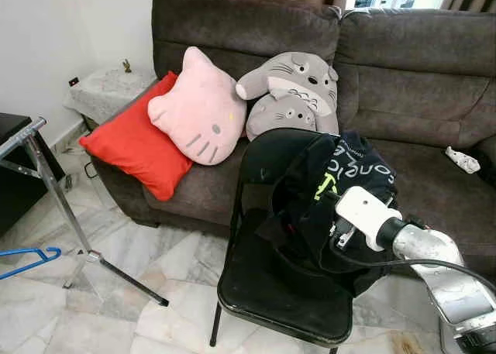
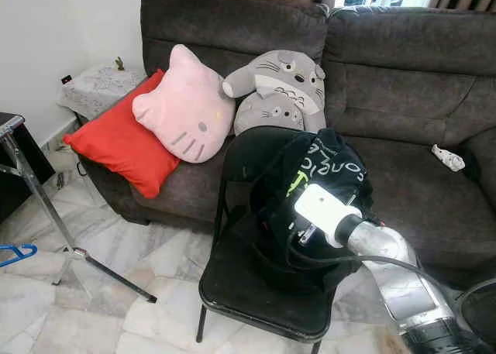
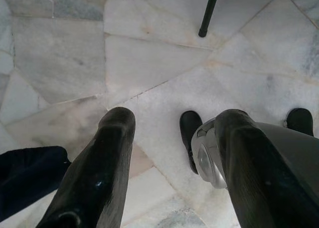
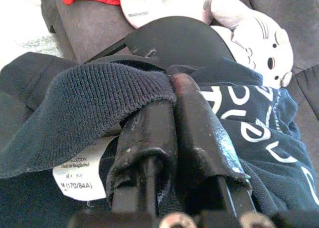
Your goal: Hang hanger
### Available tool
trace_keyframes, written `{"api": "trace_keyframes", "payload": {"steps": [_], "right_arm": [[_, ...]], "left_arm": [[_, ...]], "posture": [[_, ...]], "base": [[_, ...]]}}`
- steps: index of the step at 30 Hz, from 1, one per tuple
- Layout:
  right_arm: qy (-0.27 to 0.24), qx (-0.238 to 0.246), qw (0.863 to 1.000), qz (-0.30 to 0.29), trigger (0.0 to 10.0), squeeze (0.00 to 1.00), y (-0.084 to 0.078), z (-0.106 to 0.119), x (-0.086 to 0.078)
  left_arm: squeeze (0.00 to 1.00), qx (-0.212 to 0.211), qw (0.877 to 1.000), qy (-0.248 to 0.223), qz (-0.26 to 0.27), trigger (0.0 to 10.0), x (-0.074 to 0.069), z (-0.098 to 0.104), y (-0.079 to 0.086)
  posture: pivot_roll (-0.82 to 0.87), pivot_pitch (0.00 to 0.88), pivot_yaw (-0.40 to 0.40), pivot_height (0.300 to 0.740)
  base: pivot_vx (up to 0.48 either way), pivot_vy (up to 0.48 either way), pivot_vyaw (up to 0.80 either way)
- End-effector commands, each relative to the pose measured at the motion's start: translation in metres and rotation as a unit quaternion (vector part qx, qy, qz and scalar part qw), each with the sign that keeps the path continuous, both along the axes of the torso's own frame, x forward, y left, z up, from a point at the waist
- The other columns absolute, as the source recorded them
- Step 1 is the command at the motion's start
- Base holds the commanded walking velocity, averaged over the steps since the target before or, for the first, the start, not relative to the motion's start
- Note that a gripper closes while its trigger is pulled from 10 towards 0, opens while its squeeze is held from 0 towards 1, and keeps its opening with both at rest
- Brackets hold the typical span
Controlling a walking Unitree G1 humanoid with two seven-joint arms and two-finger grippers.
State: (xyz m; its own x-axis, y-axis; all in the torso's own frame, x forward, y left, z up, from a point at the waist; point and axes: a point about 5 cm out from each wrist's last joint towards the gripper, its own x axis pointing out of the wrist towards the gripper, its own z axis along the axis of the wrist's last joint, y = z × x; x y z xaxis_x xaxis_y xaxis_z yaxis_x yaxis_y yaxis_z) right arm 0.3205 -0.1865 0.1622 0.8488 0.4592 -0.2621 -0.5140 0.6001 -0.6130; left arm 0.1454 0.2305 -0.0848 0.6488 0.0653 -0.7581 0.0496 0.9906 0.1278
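Head views: black folding chair (image 1: pixel 271 292) stands in front of the grey sofa (image 1: pixel 403 83), with a dark shirt (image 1: pixel 341 191) draped over its backrest and spilling onto the seat. Right gripper (image 4: pixel 172 96) reaches into the shirt from the chair's right edge; its white wrist housing sits against the fabric. Blue hanger (image 1: pixel 27 259) is held up above the marble floor (image 1: pixel 147 261) well apart, off the chair's left side, beside the metal rack (image 1: pixel 54 191). Red cushion (image 1: pixel 136 145), pink cat pillow (image 1: pixel 200 110) and grey plush (image 1: pixel 291 91) sit on the sofa. Left wrist view: left gripper (image 3: pixel 172 163) hangs idle over the floor, fingers spread apart, grasping nothing; one chair leg at the frame edge. Right wrist view: fingers pressed together on the shirt's ribbed collar edge, next to the size label (image 4: pixel 79 175), so jaws are clenched on the fabric. Step in hand, as I read it: gripping the shirt at the collar, pre-hanger. Next move likely needs a lift clear of the backrest without snagging, then the hanger fetched from beside the rack, probably by the free left arm. Risk: a collar-edge pinch may slip under the shirt's weight.
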Motion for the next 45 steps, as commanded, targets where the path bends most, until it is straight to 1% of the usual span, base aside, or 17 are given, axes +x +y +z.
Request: {"api": "trace_keyframes", "payload": {"steps": [1,5,6,7,8,15,16,18,21,23,25,32,33,34,35,41,45], "right_arm": [[-0.001,-0.008,1.0,0.01,10.0,0.0,0.005,-0.001,-0.001],[0.005,-0.008,1.0,0.017,10.0,0.0,0.01,-0.006,-0.001],[0.006,-0.006,1.0,0.019,10.0,0.54,0.011,-0.007,-0.001],[0.007,-0.005,1.0,0.02,10.0,0.54,0.012,-0.007,0.0],[0.007,-0.005,1.0,0.022,10.0,1.0,0.013,-0.008,0.0],[0.008,-0.028,0.999,0.028,10.0,1.0,0.013,-0.009,0.0],[0.008,-0.044,0.998,0.033,10.0,1.0,0.012,-0.009,-0.001],[0.009,-0.053,0.998,0.035,10.0,1.0,0.012,-0.009,-0.001],[0.016,-0.061,0.997,0.047,10.0,1.0,0.013,-0.01,-0.005],[0.03,-0.069,0.995,0.072,10.0,1.0,0.017,-0.013,-0.012],[0.035,-0.074,0.993,0.082,10.0,1.0,0.018,-0.014,-0.015],[0.026,-0.083,0.992,0.091,10.0,1.0,0.017,-0.007,-0.019],[0.025,-0.083,0.992,0.094,10.0,0.86,0.018,-0.004,-0.02],[0.025,-0.083,0.992,0.094,10.0,0.86,0.018,-0.004,-0.02],[0.025,-0.084,0.991,0.098,10.0,0.0,0.018,-0.002,-0.022],[0.026,-0.091,0.991,0.1,10.0,0.0,0.013,0.005,-0.027],[0.036,-0.1,0.989,0.104,10.0,0.0,0.009,0.006,-0.033]], "left_arm": [[0.0,0.003,1.0,0.018,-0.008,10.0,-0.007,-0.003,0.0],[0.0,0.003,1.0,0.019,-0.007,10.0,-0.007,-0.004,-0.001],[0.0,0.002,1.0,0.019,-0.007,10.0,-0.007,-0.004,-0.001],[0.0,0.002,1.0,0.019,-0.007,10.0,-0.007,-0.004,-0.001],[0.0,0.002,1.0,0.019,-0.008,10.0,-0.008,-0.004,-0.001],[0.0,0.001,1.0,0.018,-0.007,10.0,-0.008,-0.004,-0.002],[0.0,0.002,1.0,0.019,-0.007,10.0,-0.008,-0.004,-0.001],[0.0,0.001,1.0,0.02,-0.007,10.0,-0.008,-0.004,-0.001],[0.0,0.0,1.0,0.02,-0.008,10.0,-0.008,-0.004,-0.002],[0.0,-0.001,1.0,0.021,-0.009,10.0,-0.008,-0.004,-0.002],[0.0,-0.001,1.0,0.021,-0.01,10.0,-0.008,-0.004,-0.002],[0.0,0.0,1.0,0.022,-0.011,10.0,-0.008,-0.004,-0.001],[0.0,0.0,1.0,0.022,-0.012,10.0,-0.008,-0.004,-0.001],[0.0,0.0,1.0,0.022,-0.012,10.0,-0.008,-0.004,-0.001],[0.0,0.0,1.0,0.021,-0.013,10.0,-0.007,-0.004,-0.001],[0.0,-0.001,1.0,0.022,-0.014,10.0,-0.007,-0.004,-0.002],[0.0,-0.001,1.0,0.022,-0.014,10.0,-0.007,-0.004,-0.002]], "posture": [[-0.08,0.068,0.0,0.74],[-0.08,0.068,0.0,0.74],[-0.08,0.069,0.0,0.74],[-0.08,0.069,0.0,0.74],[-0.08,0.069,-0.001,0.74],[-0.08,0.071,-0.002,0.74],[-0.08,0.071,-0.002,0.74],[-0.08,0.071,-0.002,0.74],[-0.08,0.072,-0.001,0.74],[-0.08,0.071,0.0,0.74],[-0.09,0.072,0.002,0.74],[-0.09,0.073,0.005,0.74],[-0.09,0.073,0.005,0.74],[-0.09,0.073,0.005,0.74],[-0.09,0.073,0.006,0.74],[-0.1,0.073,0.007,0.74],[-0.1,0.073,0.006,0.74]], "base": [[0.0,0.0,0.0],[0.0,0.0,0.0],[0.0,0.0,0.0],[0.0,0.0,0.0],[0.0,0.0,0.0],[0.0,0.0,0.0],[0.0,0.0,0.0],[0.0,0.0,0.0],[0.0,0.0,0.0],[0.0,0.0,0.0],[0.0,0.0,0.0],[0.0,0.0,0.0],[0.0,0.0,0.0],[0.0,0.0,0.0],[0.0,0.0,0.0],[0.0,0.0,0.0],[0.0,0.0,0.0]]}}
